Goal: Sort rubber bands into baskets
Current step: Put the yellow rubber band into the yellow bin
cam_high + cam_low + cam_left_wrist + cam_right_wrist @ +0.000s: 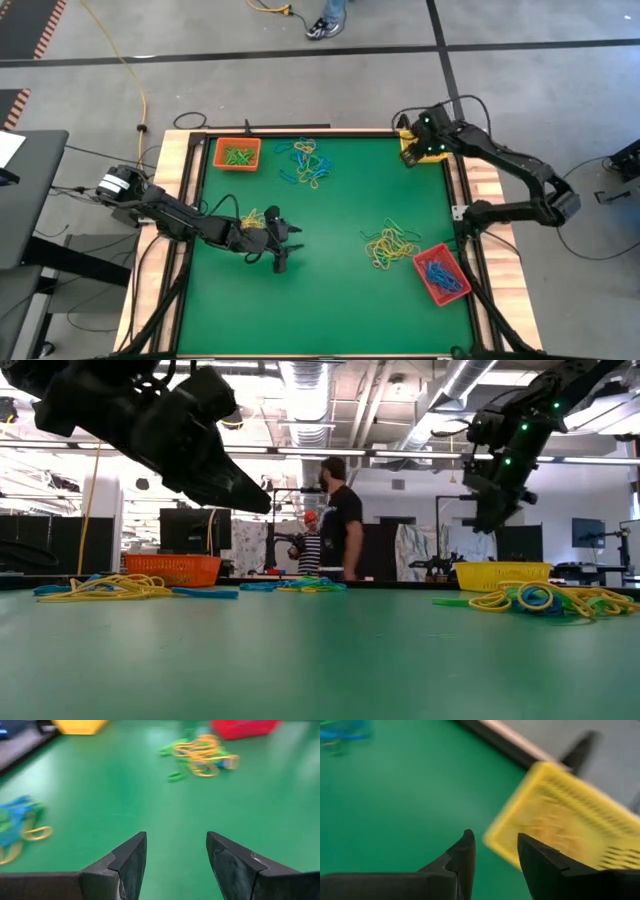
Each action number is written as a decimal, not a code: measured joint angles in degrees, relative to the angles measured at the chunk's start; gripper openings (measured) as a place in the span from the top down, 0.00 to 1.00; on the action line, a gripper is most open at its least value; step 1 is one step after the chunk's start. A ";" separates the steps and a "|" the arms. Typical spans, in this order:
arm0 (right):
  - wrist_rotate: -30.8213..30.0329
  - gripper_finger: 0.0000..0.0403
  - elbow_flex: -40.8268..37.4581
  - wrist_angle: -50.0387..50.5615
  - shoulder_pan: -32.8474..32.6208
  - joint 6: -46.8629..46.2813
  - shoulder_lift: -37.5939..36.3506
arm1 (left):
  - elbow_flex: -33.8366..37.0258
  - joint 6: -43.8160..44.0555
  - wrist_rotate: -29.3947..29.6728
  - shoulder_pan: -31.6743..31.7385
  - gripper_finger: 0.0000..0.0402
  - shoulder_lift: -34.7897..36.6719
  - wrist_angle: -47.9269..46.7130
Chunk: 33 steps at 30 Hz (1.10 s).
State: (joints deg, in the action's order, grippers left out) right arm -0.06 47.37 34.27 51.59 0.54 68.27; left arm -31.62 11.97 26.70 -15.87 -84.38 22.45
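Rubber bands [390, 243], thin tangled loops; right hand [495, 851] apart over latticed yellow basket [570, 820].

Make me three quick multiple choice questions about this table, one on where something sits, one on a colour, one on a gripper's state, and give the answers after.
1. Where is the right gripper?
A. over the yellow basket
B. over the red basket
C. over the orange basket

2. What colour are the rubber bands in the orange basket?
A. blue
B. green
C. yellow

3. How does the left gripper stand?
A. shut on a band
B. open and empty
C. out of view

Answers: 1 A, the high view shows it at the table's far right corner above the yellow basket. 2 B, green bands lie inside. 3 B, its wrist view shows parted fingers with bare mat between.
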 joint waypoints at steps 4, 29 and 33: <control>1.45 0.58 0.00 -0.11 -7.61 -1.42 0.02 | 0.00 0.85 3.16 3.22 0.51 0.02 -2.10; -9.48 0.58 0.00 -29.77 -52.62 -4.79 11.60 | -5.92 -9.66 -19.83 31.96 0.51 0.02 -16.12; -11.59 0.58 0.00 -34.23 -54.42 -4.78 16.86 | -8.79 -13.22 -21.21 35.02 0.51 0.02 -20.05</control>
State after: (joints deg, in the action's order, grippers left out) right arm -11.66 47.37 0.04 -2.82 -4.24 85.13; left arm -40.40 -1.26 5.50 19.16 -84.36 2.39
